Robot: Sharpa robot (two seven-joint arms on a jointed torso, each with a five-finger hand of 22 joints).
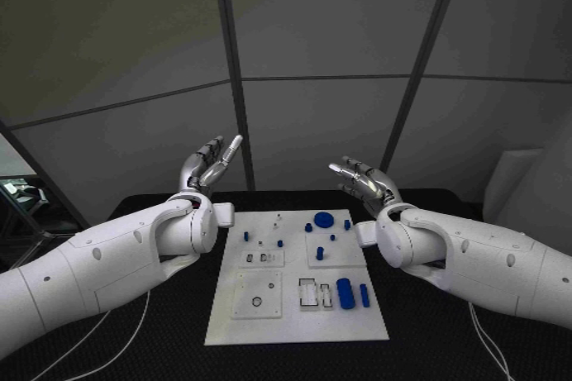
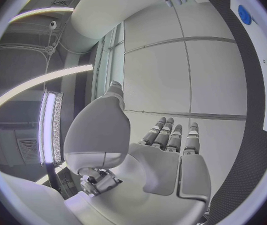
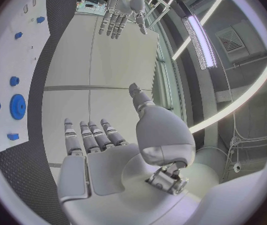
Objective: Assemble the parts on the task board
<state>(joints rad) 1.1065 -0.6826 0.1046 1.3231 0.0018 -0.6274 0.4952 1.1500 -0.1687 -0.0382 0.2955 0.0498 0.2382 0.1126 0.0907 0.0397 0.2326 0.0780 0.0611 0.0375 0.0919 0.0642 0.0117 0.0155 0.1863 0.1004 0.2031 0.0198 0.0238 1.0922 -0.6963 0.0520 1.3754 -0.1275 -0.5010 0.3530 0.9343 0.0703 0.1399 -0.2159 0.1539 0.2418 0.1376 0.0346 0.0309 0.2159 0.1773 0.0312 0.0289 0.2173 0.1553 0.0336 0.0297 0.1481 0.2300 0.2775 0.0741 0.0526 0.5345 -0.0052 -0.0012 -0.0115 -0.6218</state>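
- Grey panelled walls with dark seams stand behind a black surface (image 1: pixel 143 348), and that's our stage.
- Dead centre on the surface lies the white task board (image 1: pixel 298 327), long edge running away from the robot.
- The left robot hand (image 1: pixel 210 166) is raised above the far left corner of the board, palm facing inward, fingers straight and apart, gripping nothing; the left wrist view shows the palm bare.
- The right robot hand (image 1: pixel 362 181) is lifted off the far right corner, fingers spread and a little curled, nothing in it either.
- On the board, a round blue disc (image 1: pixel 324 220) sits near the far edge, the biggest of the blue parts.
- A long blue bar (image 1: pixel 345 292) lies toward the near right side, with a slimmer blue strip (image 1: pixel 364 295) just beside it.
- Small blue pegs (image 1: pixel 248 235) stand scattered over the far half, well apart from both hands.
- Both hands are up in the air, touching nothing at all.
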